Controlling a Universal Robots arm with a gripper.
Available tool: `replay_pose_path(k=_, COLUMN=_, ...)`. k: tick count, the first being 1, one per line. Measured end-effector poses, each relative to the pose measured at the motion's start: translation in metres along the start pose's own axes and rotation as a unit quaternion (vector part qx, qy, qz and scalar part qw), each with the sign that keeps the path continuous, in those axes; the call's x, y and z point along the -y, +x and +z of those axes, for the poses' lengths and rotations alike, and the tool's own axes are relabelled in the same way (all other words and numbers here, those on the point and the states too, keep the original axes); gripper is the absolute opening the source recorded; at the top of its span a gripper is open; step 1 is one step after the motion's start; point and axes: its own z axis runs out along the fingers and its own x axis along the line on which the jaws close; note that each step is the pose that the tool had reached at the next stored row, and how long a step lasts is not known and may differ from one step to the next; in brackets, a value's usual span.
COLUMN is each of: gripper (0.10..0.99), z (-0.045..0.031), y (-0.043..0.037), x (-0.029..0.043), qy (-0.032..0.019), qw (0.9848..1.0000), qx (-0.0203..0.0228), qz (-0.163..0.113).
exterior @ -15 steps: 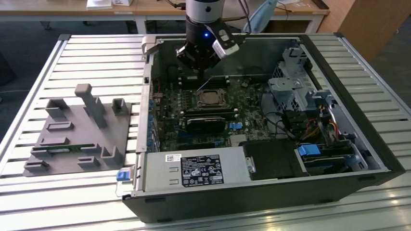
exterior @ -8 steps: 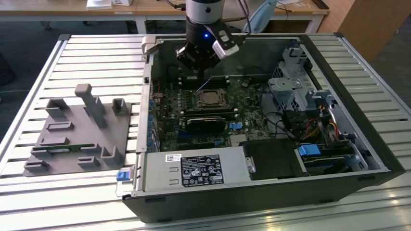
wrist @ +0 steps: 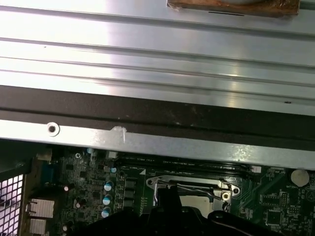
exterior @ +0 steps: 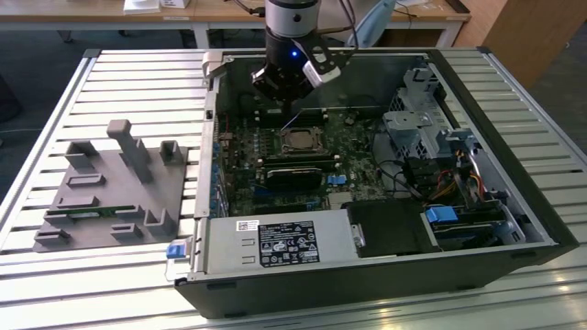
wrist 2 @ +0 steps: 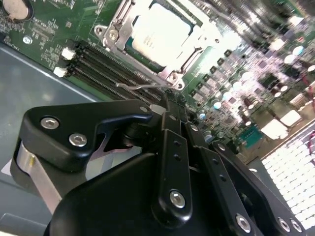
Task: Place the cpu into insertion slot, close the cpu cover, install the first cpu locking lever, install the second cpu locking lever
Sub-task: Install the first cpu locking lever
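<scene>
The black tool [exterior: 286, 93] at the end of the arm hangs inside the open computer case, just above the motherboard and a little back from the processor socket. In the second wrist view its dark linkage arms come together to a narrow tip [wrist 2: 167, 101], so I take it to be drawn nearly closed, with nothing gripped that I can make out. Right at that tip lies a thin bent silver wire lever [wrist 2: 140, 86], running along the edge of the socket beside the long black memory slots [wrist 2: 106, 73]; whether the tip touches it I cannot tell.

Beyond the lever, the small flat square cpu with its dull silver-grey top [wrist 2: 160, 29] already sits in the square insertion slot [exterior: 298, 143]. The thin silver metal cpu cover [wrist 2: 115, 27] lies flat around it, its window framing the chip, so I judge the first two steps done. In the first wrist view two wire levers [wrist: 194, 187] cross the socket edge, and they do not look tucked under their catches, so the locking seems to be the work in hand or left to do.

Outside the case, a grey plastic fixture with upright pegs [exterior: 115, 189] stands on the slatted metal table [exterior: 137, 75], to the exterior view's left.
</scene>
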Motion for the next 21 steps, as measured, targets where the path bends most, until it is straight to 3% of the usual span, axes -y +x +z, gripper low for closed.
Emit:
replay_pose_path(k=2, gripper=0.106, z=0.0020, y=-0.0002, x=0.0000, qy=-0.0041, qw=1.0000, qx=0.0007, qz=0.004)
replay_pose_path(k=8, gripper=0.106, z=0.0069, y=-0.0079, x=0.0004, qy=-0.0040, qw=1.0000, qx=0.0007, qz=0.009)
replay_pose_path(k=16, gripper=0.106, z=0.0108, y=-0.0152, x=-0.0060, qy=-0.0041, qw=1.0000, qx=0.0007, qz=0.009)
replay_pose_path(k=21, gripper=0.106, z=0.0132, y=-0.0181, x=-0.0061, qy=-0.0040, qw=1.0000, qx=0.0007, qz=0.009)
